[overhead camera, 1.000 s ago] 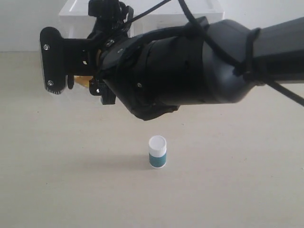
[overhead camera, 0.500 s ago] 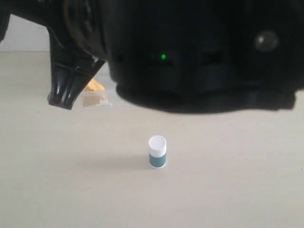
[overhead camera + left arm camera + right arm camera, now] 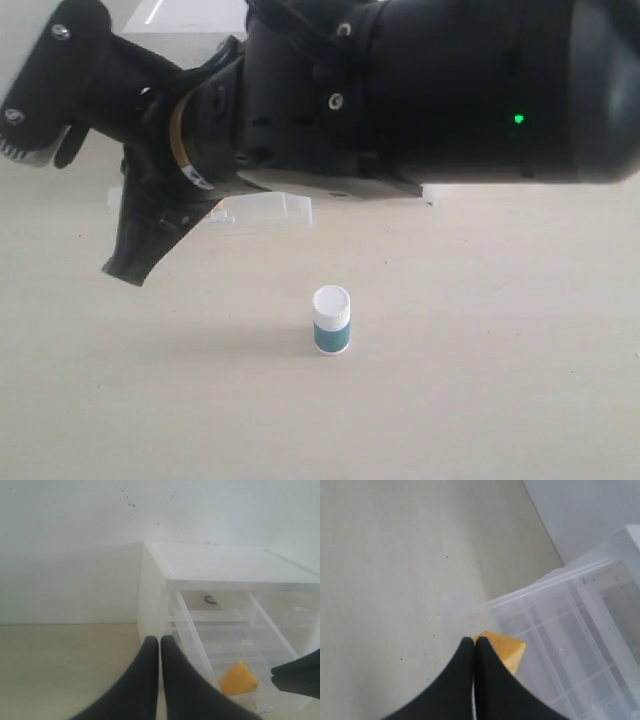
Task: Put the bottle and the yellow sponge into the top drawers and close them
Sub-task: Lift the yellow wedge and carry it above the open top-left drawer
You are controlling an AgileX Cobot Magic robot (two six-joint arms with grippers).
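R gripper, just pinched closed & empty, is leaving yellow sponge in open top drawer; L gripper closed too, bottle waiting.

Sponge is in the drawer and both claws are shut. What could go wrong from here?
1. The right claw hangs shut near the yellow sponge. Dropping lower could snag it or the wall of the open top drawer.
2. The bottle stands upright on the table below the right arm, so a low sweep could topple it.
3. That arm hides most of the drawer unit in the exterior view, so the closing push is hard to judge.
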